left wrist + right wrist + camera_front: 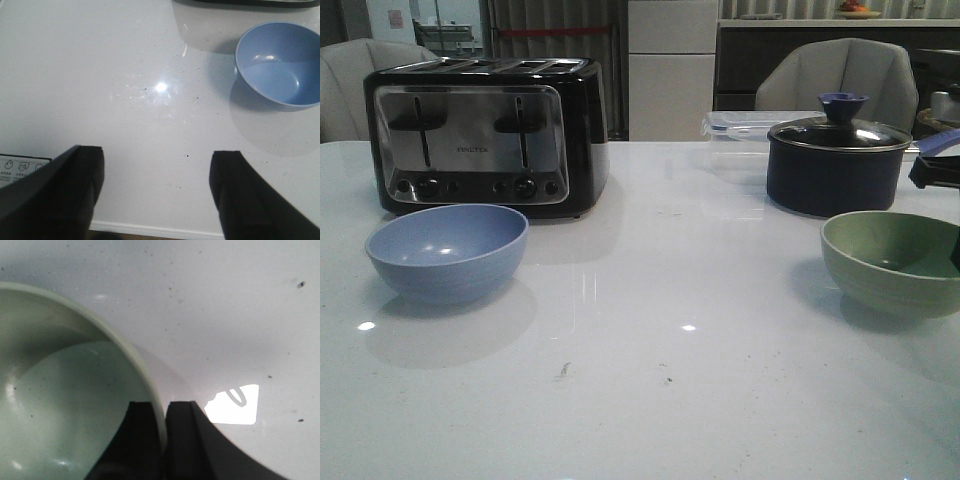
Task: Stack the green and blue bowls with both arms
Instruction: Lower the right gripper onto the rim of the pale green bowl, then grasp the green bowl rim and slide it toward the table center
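Note:
The blue bowl [447,250] stands upright on the white table at the left, in front of the toaster; it also shows in the left wrist view [280,64]. The green bowl [892,260] stands on the table at the right edge. My left gripper [157,172] is open and empty above bare table, short of the blue bowl. My right gripper [163,412] is shut on the green bowl's rim [150,385], one finger inside the bowl and one outside. In the front view only a dark part of the right arm [954,250] shows at the bowl's right side.
A black and steel toaster [485,135] stands behind the blue bowl. A dark navy pot with glass lid [838,160] stands behind the green bowl, a clear plastic box [745,125] behind it. The table's near edge [150,230] lies under the left gripper.

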Tool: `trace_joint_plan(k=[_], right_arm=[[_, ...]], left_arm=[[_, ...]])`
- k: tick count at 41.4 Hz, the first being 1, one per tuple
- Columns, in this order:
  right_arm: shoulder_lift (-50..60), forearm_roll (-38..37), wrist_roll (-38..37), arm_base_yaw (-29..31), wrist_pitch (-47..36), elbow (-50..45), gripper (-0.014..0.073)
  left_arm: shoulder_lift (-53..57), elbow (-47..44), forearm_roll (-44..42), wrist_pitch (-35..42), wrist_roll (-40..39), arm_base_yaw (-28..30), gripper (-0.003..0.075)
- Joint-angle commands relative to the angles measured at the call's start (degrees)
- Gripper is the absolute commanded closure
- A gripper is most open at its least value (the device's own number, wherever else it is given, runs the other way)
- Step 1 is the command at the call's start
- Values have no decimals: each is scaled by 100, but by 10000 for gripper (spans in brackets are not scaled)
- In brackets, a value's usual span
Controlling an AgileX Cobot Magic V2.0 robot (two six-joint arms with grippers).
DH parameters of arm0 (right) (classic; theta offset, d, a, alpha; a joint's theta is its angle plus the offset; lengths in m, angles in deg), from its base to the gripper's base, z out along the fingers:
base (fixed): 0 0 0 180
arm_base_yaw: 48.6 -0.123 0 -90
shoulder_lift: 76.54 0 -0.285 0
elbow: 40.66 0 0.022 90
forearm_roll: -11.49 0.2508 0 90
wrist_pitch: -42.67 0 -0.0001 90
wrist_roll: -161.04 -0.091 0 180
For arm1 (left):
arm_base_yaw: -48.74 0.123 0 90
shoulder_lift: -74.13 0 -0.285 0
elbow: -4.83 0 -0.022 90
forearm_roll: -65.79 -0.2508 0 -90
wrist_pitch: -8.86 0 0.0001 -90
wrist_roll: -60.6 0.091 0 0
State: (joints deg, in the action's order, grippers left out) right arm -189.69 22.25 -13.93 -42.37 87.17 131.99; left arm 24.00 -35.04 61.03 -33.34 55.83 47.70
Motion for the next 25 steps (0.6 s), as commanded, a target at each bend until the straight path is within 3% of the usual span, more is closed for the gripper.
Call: trace_joint_plan(k=[1, 6, 12, 25], right_arm=[[521, 17, 119, -87, 27, 179, 542], [906, 17, 192, -439, 73, 190, 542], [1230, 17, 204, -1282, 294, 364, 542], [879, 25, -21, -3009, 301, 757, 533]], left_arm=[[-8, 205, -55, 355, -3, -34, 213], [-8, 205, -55, 355, -3, -34, 213], [-8, 205, -55, 355, -3, -34, 213], [-8, 205, -55, 355, -3, -34, 213]])
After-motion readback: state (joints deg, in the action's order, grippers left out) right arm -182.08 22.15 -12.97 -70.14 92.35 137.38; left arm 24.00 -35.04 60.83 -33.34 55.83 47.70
